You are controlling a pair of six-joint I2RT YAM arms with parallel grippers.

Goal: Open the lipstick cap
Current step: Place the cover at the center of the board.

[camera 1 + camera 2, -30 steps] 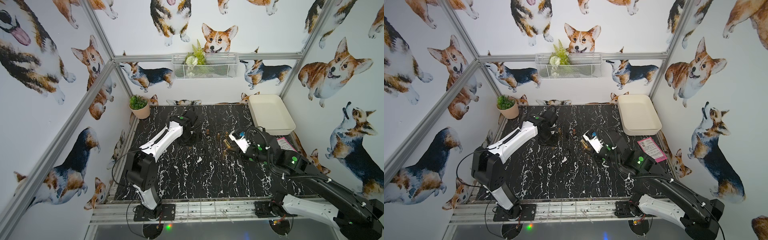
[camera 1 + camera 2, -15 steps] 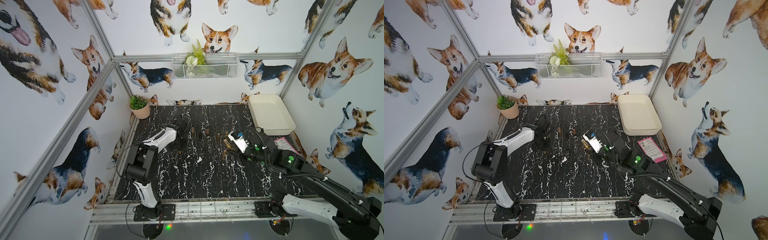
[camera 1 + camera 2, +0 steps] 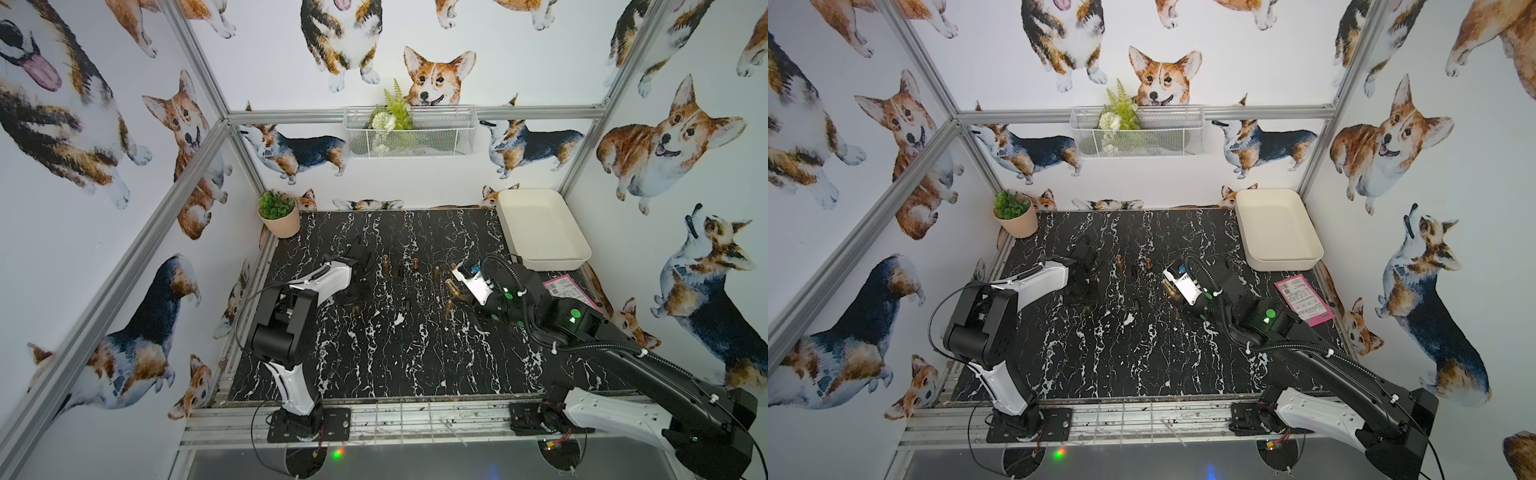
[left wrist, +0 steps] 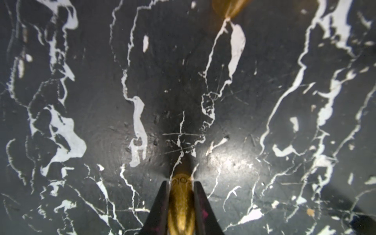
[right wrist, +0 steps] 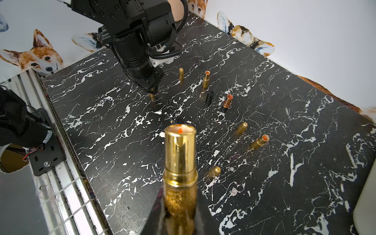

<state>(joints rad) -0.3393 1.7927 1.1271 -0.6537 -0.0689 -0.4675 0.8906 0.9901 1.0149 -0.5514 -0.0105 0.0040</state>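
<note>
The table (image 3: 374, 357) is a black slab veined with white like marble, scuffed and scratched up close. It is boxed in by white walls (image 3: 415, 183) printed with corgis and framed in aluminium rails (image 3: 291, 114). On the rear wall at 12 o'clock hangs a white wire basket (image 3: 436, 137) holding a fern. A peach-coloured pot (image 3: 284, 226) of greenery stands in the 11 o'clock corner, a smooth cream tray (image 3: 536, 224), rectangular with rounded corners, fills the 1 o'clock corner, and a pink card (image 3: 567, 291) lies at the 3 o'clock edge. Reckoned from the table's middle, the right gripper (image 5: 180, 193) sits toward 2 o'clock. Its dark fingers are clamped on the glittery gold base of the lipstick (image 5: 180, 150), a polished gold cylinder, uncapped, with an orange-red tip just showing in its open mouth. Toward 9 o'clock the left gripper (image 4: 181, 184) is pinched tight on a gold, bullet-shaped cap (image 4: 181, 205), open end down at the surface. Between the two and toward 12 o'clock, other lipsticks (image 5: 206, 79) in gold and copper, opened, and loose caps (image 5: 242, 128) stand or lie scattered, with a black cap (image 5: 209, 97) among them.
</note>
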